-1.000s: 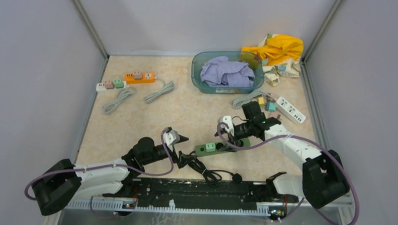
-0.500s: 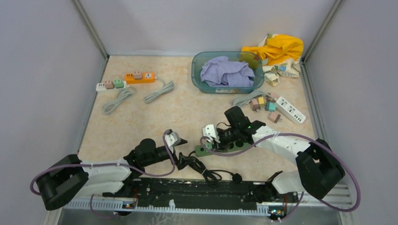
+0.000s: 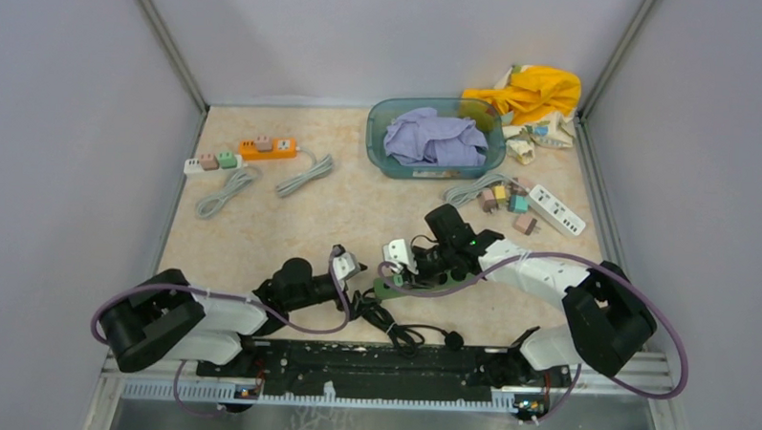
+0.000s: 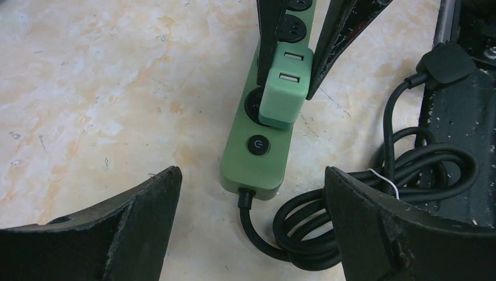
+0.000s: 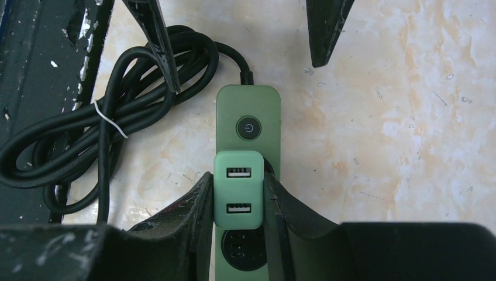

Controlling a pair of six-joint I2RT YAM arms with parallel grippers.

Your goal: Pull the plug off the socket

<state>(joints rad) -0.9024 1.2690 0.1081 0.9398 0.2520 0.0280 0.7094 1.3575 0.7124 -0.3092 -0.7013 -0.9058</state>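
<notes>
From above, my right hand (image 3: 401, 270) sat over the near end of the green strip (image 3: 386, 290) on the counter (image 3: 262, 220). My left hand (image 3: 358, 283) was just beside that end, by the coiled cable (image 3: 392, 325).

My left wrist camera showed my left hand spread wide and touching nothing, with the strip's switch (image 4: 258, 144) end between its fingers.

My right wrist camera showed my right hand clamped on the plug (image 5: 238, 190), which was seated in the strip next to the switch.

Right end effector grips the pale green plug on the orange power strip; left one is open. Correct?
No: the power strip is green, not orange, per the right wrist view. The right end effector grips the plug; the left end effector is open.
</notes>
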